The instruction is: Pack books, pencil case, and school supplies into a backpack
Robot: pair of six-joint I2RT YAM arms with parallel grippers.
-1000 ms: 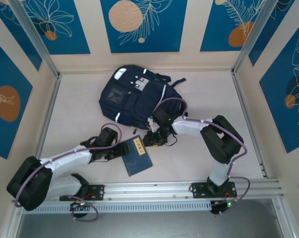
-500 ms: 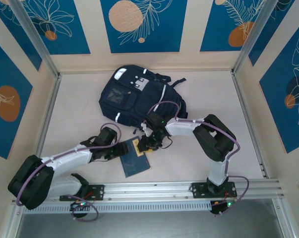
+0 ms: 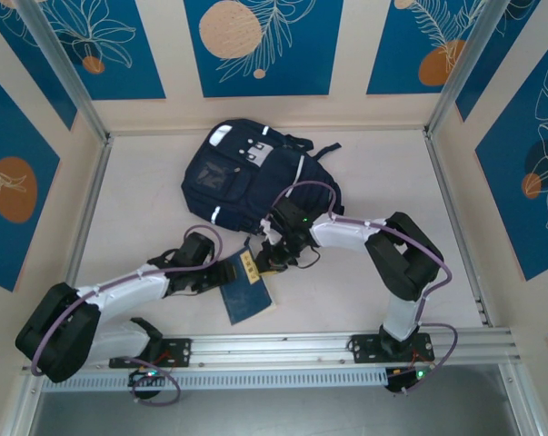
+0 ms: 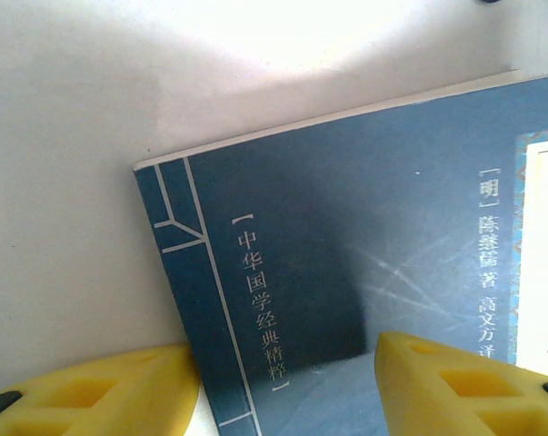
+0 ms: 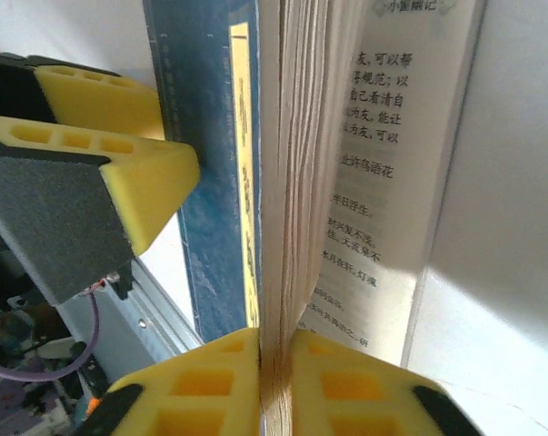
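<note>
Closing in from beside it, the right end effector [image 3: 272, 261] had come onto the far corner of the navy book [image 3: 248, 295]. Bare counter [image 3: 137, 200] lay open to the left, and the book's near edge lay near the metal rail [image 3: 283, 343]. The left arm stretched low, its end effector [image 3: 212, 274] half parted over the book's spine side. The right arm, elbow folded, reached left, its pads [image 5: 210, 381] pinching a sheaf of pages between the splayed cover and a printed page. The backpack [image 3: 246, 173] lay just beyond.
</note>
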